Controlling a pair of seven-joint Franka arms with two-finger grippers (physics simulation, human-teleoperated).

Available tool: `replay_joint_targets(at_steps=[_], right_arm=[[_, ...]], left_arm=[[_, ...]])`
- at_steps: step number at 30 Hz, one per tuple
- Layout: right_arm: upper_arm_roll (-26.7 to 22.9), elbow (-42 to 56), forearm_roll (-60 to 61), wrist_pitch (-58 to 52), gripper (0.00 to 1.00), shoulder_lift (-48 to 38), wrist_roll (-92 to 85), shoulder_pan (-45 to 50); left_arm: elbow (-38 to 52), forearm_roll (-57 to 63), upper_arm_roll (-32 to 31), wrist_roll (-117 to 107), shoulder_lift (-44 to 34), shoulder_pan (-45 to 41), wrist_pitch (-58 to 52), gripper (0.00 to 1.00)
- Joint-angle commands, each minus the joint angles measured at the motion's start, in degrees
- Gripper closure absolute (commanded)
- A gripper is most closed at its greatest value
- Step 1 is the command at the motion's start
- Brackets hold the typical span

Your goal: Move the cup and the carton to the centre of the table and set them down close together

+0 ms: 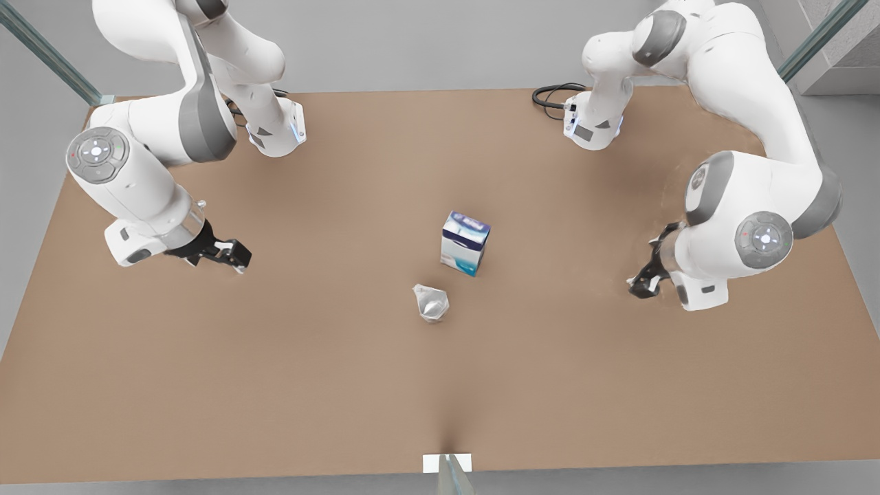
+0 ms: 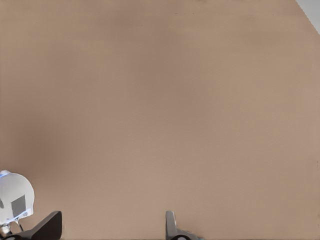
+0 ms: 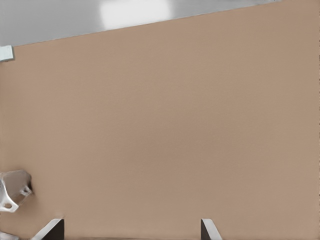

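Front view — both arms hunched low, left gripper (image 2: 112, 227) and right gripper (image 3: 131, 230) spread.

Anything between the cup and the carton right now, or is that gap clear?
Nothing lies there: in the front view only bare table separates the cup from the carton, which stand apart near the centre.

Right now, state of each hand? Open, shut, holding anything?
Left hand: open, empty, above bare table.
Right hand: open, empty, also above bare table.
Cup and carton stand mid-table, ungripped.
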Motion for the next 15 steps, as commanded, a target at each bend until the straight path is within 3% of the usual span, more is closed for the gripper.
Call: replay_joint_targets(at_steps=[1, 3, 4, 5, 6, 9, 10, 12, 15], right_arm=[[-0.01, 0.85, -0.45, -0.3, 0.0, -0.12, 0.45, 0.15], [-0.36, 1.03, -2.03, -2.41, 0.0, -0.12, 10.56, -0.73], [-0.27, 2.52, -2.12, -2.15, 0.0, 0.06, 10.38, -0.47], [-0.27, 2.79, -1.77, -2.15, 0.0, 0.41, 8.37, -0.82], [-0.27, 2.79, -1.86, -2.68, 0.0, 0.41, 4.06, -1.96], [-0.62, 3.05, -1.42, -5.49, 0.0, 0.32, 2.92, -1.53], [-7.56, 2.88, -1.33, -5.49, 0.0, -0.03, -11.91, 3.22], [-11.78, 2.35, -1.77, -5.49, 0.0, -0.2, -19.06, 6.91], [-11.87, -1.69, -1.59, -5.4, 0.0, -2.84, -18.97, 6.92]], left_arm=[[0.02, -11.89, 0.15, 22.17, -0.2, 2.48, -2.68, 0.0], [-0.15, -7.4, 2.26, 50.87, -1.34, 6.01, -2.86, 0.0], [-4.97, -7.14, 2.61, 50.87, -7.48, 5.83, 0.56, 0.0], [-17.19, -6.26, 3.93, 50.44, -17.95, 4.16, 7.59, 0.0], [-18.26, -6.35, 3.85, 50.35, -19.36, 3.9, 8.22, 0.0], [-18.43, -6.26, 3.93, 50.35, -19.45, 1.96, 8.83, 0.0], [-18.43, -6.26, 3.93, 50.44, -19.36, 1.96, 8.83, 0.0], [-18.43, -6.35, 3.93, 50.44, -19.27, 2.05, 9.01, 0.0], [-18.43, -6.35, 3.93, 50.44, -19.19, 2.05, 9.01, 0.0]])
